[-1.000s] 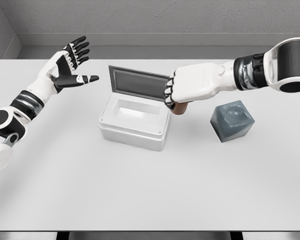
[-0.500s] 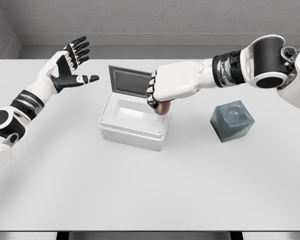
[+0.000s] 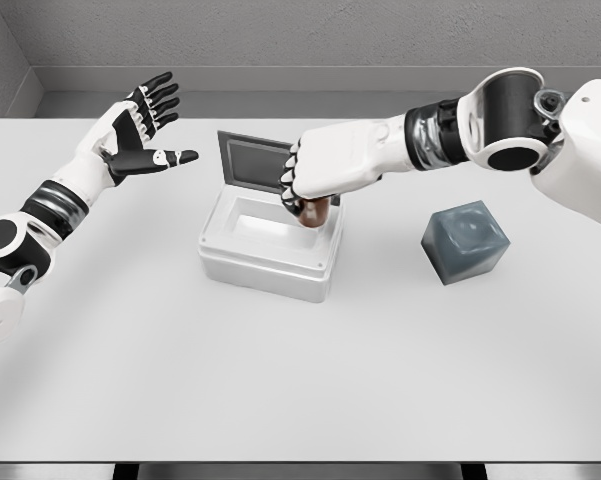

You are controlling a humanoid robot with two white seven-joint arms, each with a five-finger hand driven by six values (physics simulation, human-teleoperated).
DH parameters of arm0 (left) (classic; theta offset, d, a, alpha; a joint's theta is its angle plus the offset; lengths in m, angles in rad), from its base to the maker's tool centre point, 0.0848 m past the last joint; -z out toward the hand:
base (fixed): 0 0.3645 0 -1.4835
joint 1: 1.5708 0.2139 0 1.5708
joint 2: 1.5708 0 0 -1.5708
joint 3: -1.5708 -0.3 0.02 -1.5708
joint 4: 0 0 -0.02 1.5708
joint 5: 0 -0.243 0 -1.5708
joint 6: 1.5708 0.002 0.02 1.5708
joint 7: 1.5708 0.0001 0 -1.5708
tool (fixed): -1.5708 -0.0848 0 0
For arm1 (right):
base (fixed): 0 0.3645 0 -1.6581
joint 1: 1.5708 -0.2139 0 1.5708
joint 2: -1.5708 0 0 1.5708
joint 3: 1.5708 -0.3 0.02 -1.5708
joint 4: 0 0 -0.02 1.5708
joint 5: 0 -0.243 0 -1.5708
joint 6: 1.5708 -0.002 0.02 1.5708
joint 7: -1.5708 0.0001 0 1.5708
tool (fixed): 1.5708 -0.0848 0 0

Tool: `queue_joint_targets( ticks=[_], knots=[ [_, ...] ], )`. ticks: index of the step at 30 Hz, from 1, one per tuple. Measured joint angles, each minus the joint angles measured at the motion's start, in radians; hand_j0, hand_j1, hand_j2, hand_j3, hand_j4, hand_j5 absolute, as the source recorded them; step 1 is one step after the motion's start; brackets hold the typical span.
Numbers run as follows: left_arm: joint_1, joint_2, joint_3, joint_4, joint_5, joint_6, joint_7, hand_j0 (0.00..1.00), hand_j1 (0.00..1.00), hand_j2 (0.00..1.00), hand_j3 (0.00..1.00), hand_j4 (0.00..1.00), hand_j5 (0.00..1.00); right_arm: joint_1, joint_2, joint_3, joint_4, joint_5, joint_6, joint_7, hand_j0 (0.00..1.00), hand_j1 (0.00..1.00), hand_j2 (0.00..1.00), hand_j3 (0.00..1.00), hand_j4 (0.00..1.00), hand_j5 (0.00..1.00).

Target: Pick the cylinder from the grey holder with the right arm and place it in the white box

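Note:
A brown cylinder [image 3: 313,213] pokes out below my right hand [image 3: 302,190], whose fingers are shut on it. The hand hovers over the right part of the white box [image 3: 235,262], above its open cavity. The box's dark lid [image 3: 252,160] stands open at the back, partly hidden by the hand. The grey holder [image 3: 465,241], a cube with a round hollow on top, sits to the right of the box with nothing in it. My left hand [image 3: 145,130] is raised at the far left with fingers spread, holding nothing.
The white table [image 3: 300,380] ends at a grey back wall. The right forearm stretches across from the upper right, passing above and behind the holder.
My right hand has carried the cylinder leftward from beside the box's right edge to over its opening. The left arm has not moved.

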Motion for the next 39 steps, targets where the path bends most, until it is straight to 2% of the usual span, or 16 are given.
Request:
queue_joint_targets(
  ticks=[1,2,3,4,9,12,14,17,20,22,25,27,30,32,36,39],
  knots=[
    [0.0,0.0,0.0,0.0,0.0,0.0,0.0,1.0,1.0,1.0,1.0,1.0,1.0,-0.002,0.0,0.0,0.0,0.0,0.0,0.0,0.59,0.59,0.59,0.59,0.59,0.59],
    [0.0,0.0,0.0,0.0,0.0,0.0,0.0,1.0,1.0,1.0,1.0,1.0,1.0,0.0,0.001,0.0,0.0,0.0,0.0,0.0,0.67,0.67,0.67,0.67,0.67,0.67],
    [0.0,0.0,0.0,0.0,0.0,0.0,0.0,1.0,1.0,1.0,1.0,1.0,1.0,0.0,0.001,-0.001,-0.001,0.001,0.0,0.0,0.92,0.92,0.92,0.92,0.92,0.92],
    [0.0,0.0,0.0,-0.001,0.0,0.0,0.0,1.0,1.0,1.0,1.0,1.0,1.0,0.0,0.001,-0.002,-0.002,0.001,0.0,0.0,1.0,1.0,1.0,1.0,1.0,1.0],
    [0.002,0.0,0.0,-0.001,0.0,0.0,0.0,1.0,1.0,1.0,1.0,1.0,1.0,-0.014,0.002,-0.019,-0.007,-0.002,0.0,0.0,1.0,1.0,1.0,1.0,1.0,1.0],
    [0.0,0.0,0.0,-0.001,0.0,0.0,0.0,1.0,1.0,1.0,1.0,1.0,1.0,-0.015,-0.014,-0.095,-0.064,-0.011,0.0,0.0,1.0,1.0,1.0,1.0,1.0,1.0],
    [0.0,0.0,-0.001,-0.001,0.0,0.0,0.0,1.0,1.0,1.0,1.0,1.0,1.0,-0.015,-0.075,-0.156,-0.127,-0.081,0.0,0.0,1.0,1.0,1.0,1.0,1.0,1.0],
    [0.003,0.0,-0.007,-0.01,-0.001,0.0,0.0,1.0,1.0,1.0,1.0,1.0,1.0,0.003,-0.252,-0.241,-0.198,-0.265,0.0,0.0,1.0,1.0,1.0,1.0,1.0,1.0],
    [0.009,-0.002,-0.028,-0.039,-0.002,0.0,0.0,1.0,1.0,1.0,1.0,1.0,1.0,0.158,-0.413,-0.344,-0.224,-0.442,-0.002,0.0,1.0,1.0,1.0,1.0,1.0,1.0],
    [0.011,-0.009,-0.038,-0.06,-0.003,0.0,0.0,1.0,1.0,1.0,1.0,1.0,1.0,0.323,-0.487,-0.434,-0.231,-0.549,-0.003,0.001,1.0,1.0,1.0,1.0,1.0,1.0],
    [0.009,-0.014,-0.052,-0.08,-0.004,0.0,0.0,1.0,1.0,1.0,1.0,1.0,1.0,0.553,-0.557,-0.567,-0.234,-0.736,-0.003,0.001,1.0,1.0,1.0,1.0,1.0,1.0],
    [0.009,-0.016,-0.06,-0.089,-0.004,0.0,0.0,1.0,1.0,1.0,1.0,1.0,1.0,0.653,-0.579,-0.629,-0.229,-0.859,-0.002,0.0,1.0,1.0,1.0,1.0,1.0,1.0],
    [0.014,-0.017,-0.065,-0.101,-0.006,-0.001,0.0,1.0,1.0,1.0,1.0,1.0,1.0,0.791,-0.575,-0.675,-0.22,-0.967,0.0,0.0,1.0,1.0,1.0,1.0,1.0,1.0],
    [0.017,-0.016,-0.066,-0.11,-0.007,-0.001,0.0,1.0,1.0,1.0,1.0,1.0,1.0,0.879,-0.545,-0.692,-0.216,-0.982,-0.001,0.0,1.0,1.0,1.0,1.0,1.0,1.0],
    [0.02,-0.01,-0.066,-0.135,-0.011,-0.002,0.0,1.0,1.0,1.0,1.0,1.0,1.0,0.985,-0.466,-0.747,-0.209,-0.919,-0.002,0.0,1.0,1.0,1.0,1.0,1.0,1.0],
    [0.044,-0.007,-0.064,-0.158,-0.014,-0.002,0.0,1.0,1.0,1.0,1.0,1.0,1.0,0.989,-0.433,-0.795,-0.206,-0.895,0.0,0.0,1.0,1.0,1.0,1.0,1.0,1.0]
  ],
)
